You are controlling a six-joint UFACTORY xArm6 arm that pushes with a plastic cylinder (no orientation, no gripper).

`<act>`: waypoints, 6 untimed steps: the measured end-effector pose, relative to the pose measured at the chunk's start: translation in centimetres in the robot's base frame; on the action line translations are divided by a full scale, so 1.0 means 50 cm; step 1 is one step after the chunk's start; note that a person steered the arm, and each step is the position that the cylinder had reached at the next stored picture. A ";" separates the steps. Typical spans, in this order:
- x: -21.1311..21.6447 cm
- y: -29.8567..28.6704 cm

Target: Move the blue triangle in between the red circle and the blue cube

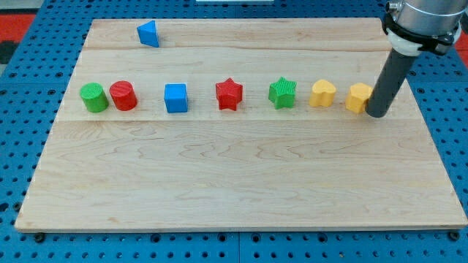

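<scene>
In the one camera view, my tip (378, 115) rests on the wooden board (234, 190) far over at the view's right, its side just against the rightmost yellow block (358, 98), which looks like a small hexagon-cut piece. I carry no jaws at all, only a straight dark rod, so there is nothing to clench or release and nothing is grasped; the rod merely stands beside that block. The blue triangle (148, 33) lies alone near the view's top left, well apart from my tip and clear above the row of other blocks. That row runs across the middle of the board: from the view's left, a green cylinder (93, 98) touching or very nearly touching the red circle (123, 96), then a gap, then the blue cube (175, 98), then a red star (229, 94), a green star (282, 93), a yellow heart-like block (322, 94) (its outline is soft, so I am not certain of the shape) and last the yellow one by my rod. The gap between the red circle and the blue cube sits below the triangle, slightly to its right. Around the board runs a blue perforated table surface (29, 146).
</scene>
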State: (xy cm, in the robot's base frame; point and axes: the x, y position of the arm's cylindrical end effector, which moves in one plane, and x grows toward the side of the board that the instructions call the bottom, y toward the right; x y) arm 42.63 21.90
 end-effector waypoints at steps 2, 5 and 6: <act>-0.079 0.098; -0.470 -0.177; -0.467 -0.287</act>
State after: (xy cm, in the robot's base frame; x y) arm 19.28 7.54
